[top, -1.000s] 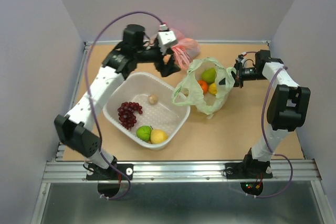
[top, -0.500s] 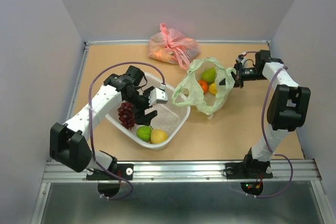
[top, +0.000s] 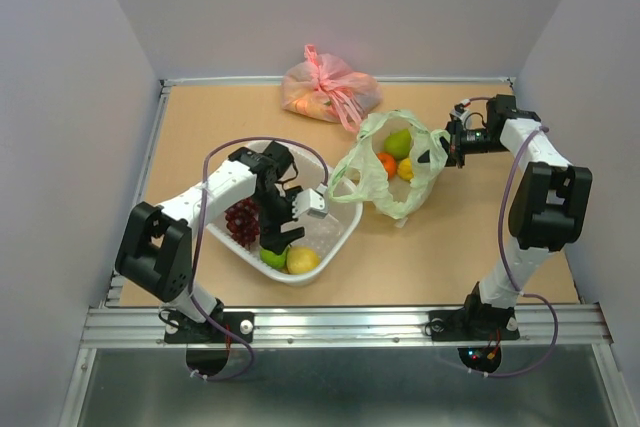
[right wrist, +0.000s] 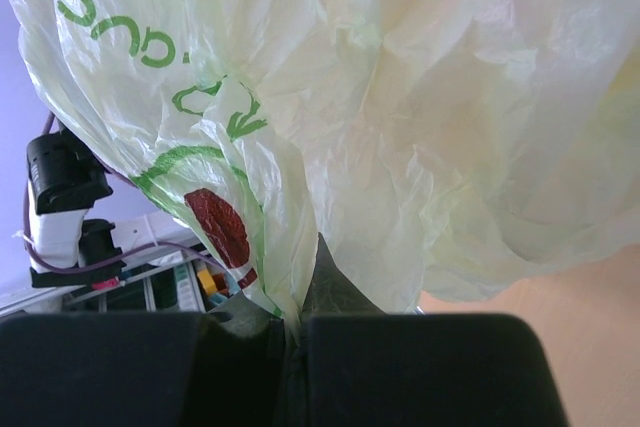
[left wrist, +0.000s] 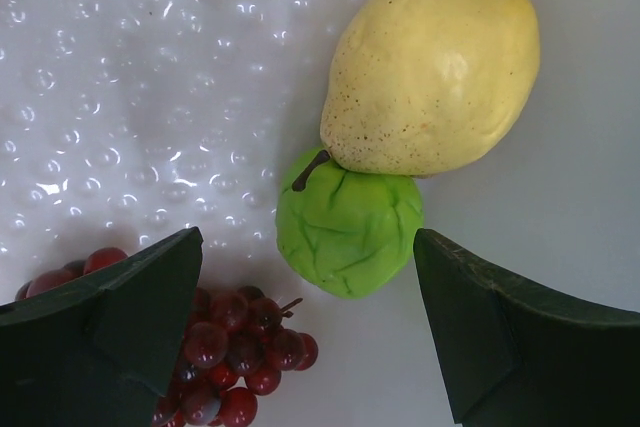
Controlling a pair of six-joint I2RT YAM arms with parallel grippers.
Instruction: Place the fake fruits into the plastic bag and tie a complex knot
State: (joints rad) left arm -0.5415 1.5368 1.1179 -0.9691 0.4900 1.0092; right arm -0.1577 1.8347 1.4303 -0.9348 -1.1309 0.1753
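While pinching the thin crinkly pale green plastic bag point(right wrist: 400, 97) with the clenched right end effector point(right wrist: 290, 332), centre the released left end effector point(left wrist: 305, 282) over the ribbed glossy green plastic fruit point(left wrist: 348, 232) lying in the dimpled white basket point(left wrist: 100, 97), touching the speckled yellow pear-shaped fruit point(left wrist: 430, 67). Close gently: hard, rounded, likely slippery.

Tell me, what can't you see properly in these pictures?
- Left wrist view: the grape bunch is partly behind one of the left fingers and cut off by the bottom edge.
- Right wrist view: the plastic bag fills the frame, hiding its fruits.
- Top view: what is in the pink bag is too small and blurry to name.
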